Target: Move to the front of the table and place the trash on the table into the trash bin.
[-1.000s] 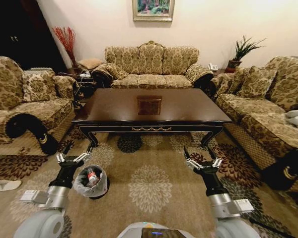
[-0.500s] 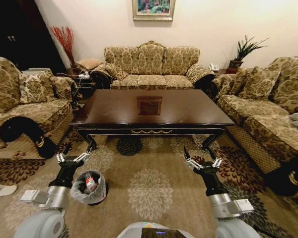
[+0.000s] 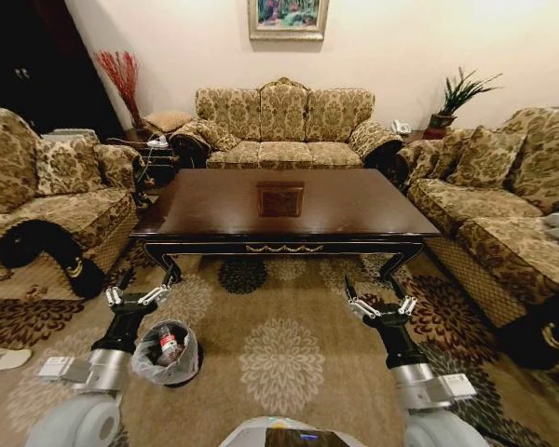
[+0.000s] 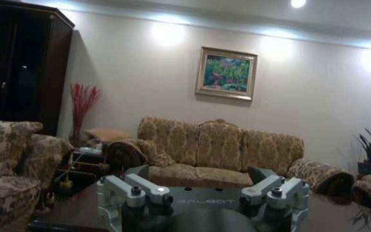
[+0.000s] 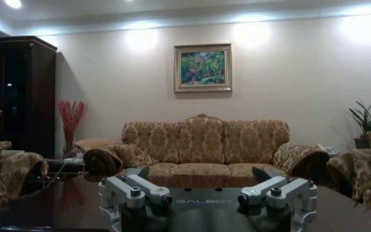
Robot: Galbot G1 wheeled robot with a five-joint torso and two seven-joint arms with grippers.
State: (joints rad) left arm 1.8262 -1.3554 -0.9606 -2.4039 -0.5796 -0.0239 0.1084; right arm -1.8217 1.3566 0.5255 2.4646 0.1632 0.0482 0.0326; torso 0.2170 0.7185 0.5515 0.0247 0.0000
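trash now sits in the trash bin (image 3: 169, 349) on the carpet just beside the left gripper (image 3: 137, 296); the worktop (image 3: 214, 200) ahead looks bare. both grippers, right (image 3: 381, 307) too, hang with jaws open and empty. best check the worktop before stopping.

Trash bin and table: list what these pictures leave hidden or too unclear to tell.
- Trash bin, head view: the bunched liner bag hides most of the contents; a red-labelled bottle shows, anything under it cannot be made out.
- Table, head view: the glossy top looks bare, but small scraps would be hard to tell from its reflections.
- Table, both wrist views: the open left claw and open right claw block its near part.
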